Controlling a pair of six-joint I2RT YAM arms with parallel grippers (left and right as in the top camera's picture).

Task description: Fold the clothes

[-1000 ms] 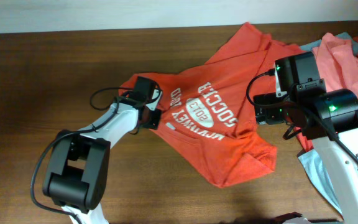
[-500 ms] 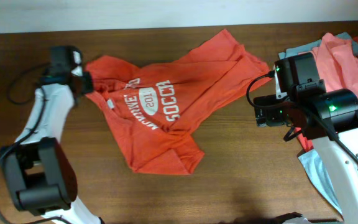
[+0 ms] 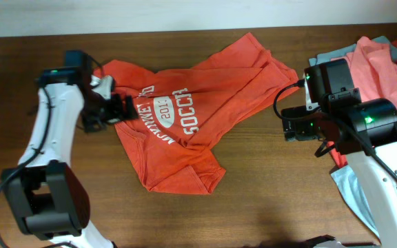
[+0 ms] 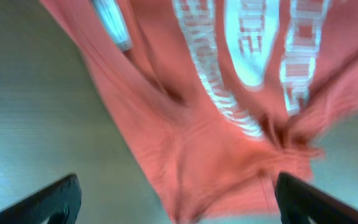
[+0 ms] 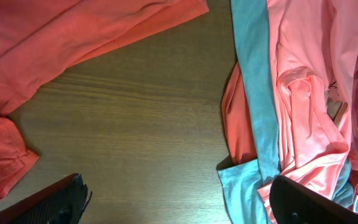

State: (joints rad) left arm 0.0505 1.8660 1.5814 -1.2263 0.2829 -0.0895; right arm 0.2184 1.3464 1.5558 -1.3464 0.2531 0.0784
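Note:
An orange-red T-shirt (image 3: 185,117) with white lettering lies crumpled across the middle of the table, its hem end stretched toward the back right. My left gripper (image 3: 124,109) hovers over its left part near the collar, jaws wide open and holding nothing. In the blurred left wrist view the shirt (image 4: 229,124) fills the space under the open left gripper (image 4: 179,208). My right gripper (image 3: 293,125) stands open over bare wood to the right of the shirt. The right wrist view has wood and some teal-grey and salmon-pink cloth between the right gripper's (image 5: 179,208) fingers (image 5: 48,205), with the shirt (image 5: 73,37) at upper left.
More clothes are heaped at the table's right edge: a salmon-pink shirt (image 3: 378,69) over a teal-grey one (image 3: 350,182), seen close as salmon-pink cloth (image 5: 303,93) and a teal-grey strip (image 5: 257,74). Bare wooden table (image 3: 267,200) lies in front of the orange-red shirt.
My left gripper dragged the orange-red shirt leftward, opened and let it go, then swung back over its left part. The right arm has not moved.

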